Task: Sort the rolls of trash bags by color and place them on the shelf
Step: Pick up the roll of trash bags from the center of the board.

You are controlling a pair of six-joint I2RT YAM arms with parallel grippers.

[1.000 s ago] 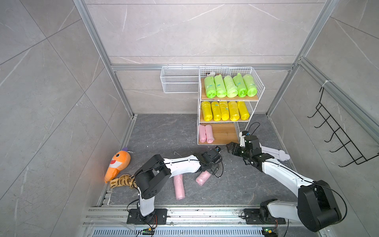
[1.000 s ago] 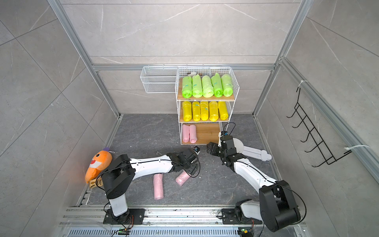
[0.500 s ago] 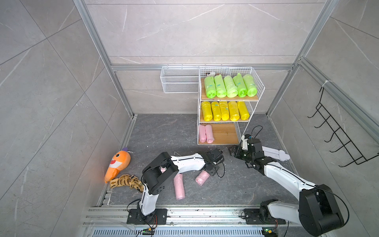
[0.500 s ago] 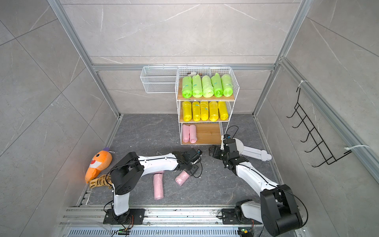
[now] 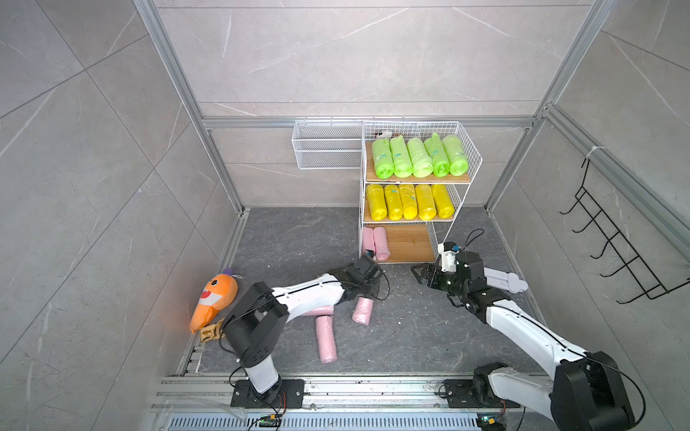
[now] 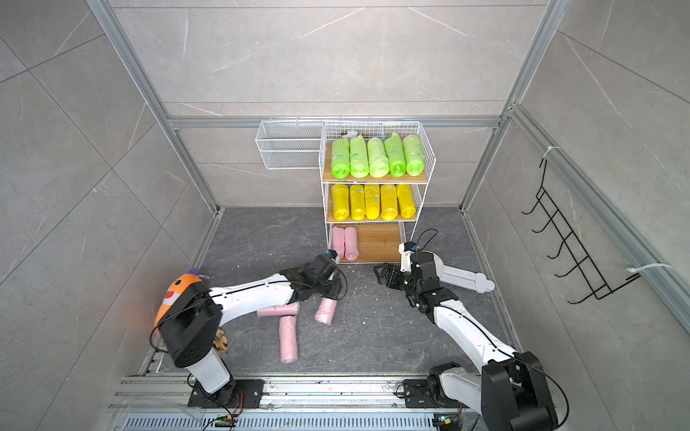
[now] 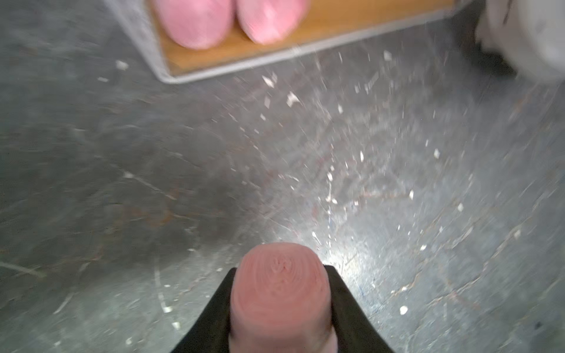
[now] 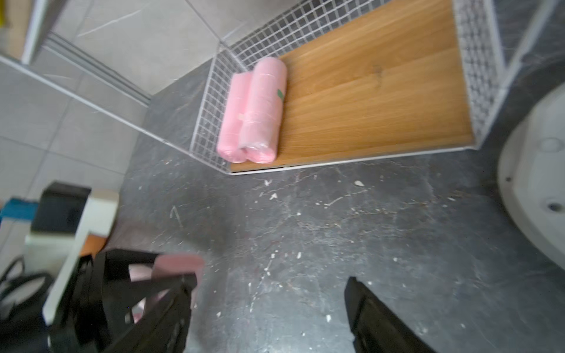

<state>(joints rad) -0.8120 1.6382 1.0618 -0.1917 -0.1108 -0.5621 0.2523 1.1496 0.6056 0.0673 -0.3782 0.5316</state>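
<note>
Closed since a second ago: left gripper [image 7: 281, 269], then wide apart, now pinching the end of a pink roll [image 7: 279, 301] between both black fingers [image 7: 214, 321], low over the floor [image 5: 298, 242] in front of the shelf [image 5: 409, 242]. Right gripper [image 5: 420, 275] spread wide, holding nothing, near the shelf's front right corner. On the bottom tier, two pink rolls [image 5: 375, 242] tight against the left mesh wall, bare board to their right. Open floor between held roll and tier's front edge. Two more pink rolls [image 5: 325, 337] lying loose nearer the arm bases.
</note>
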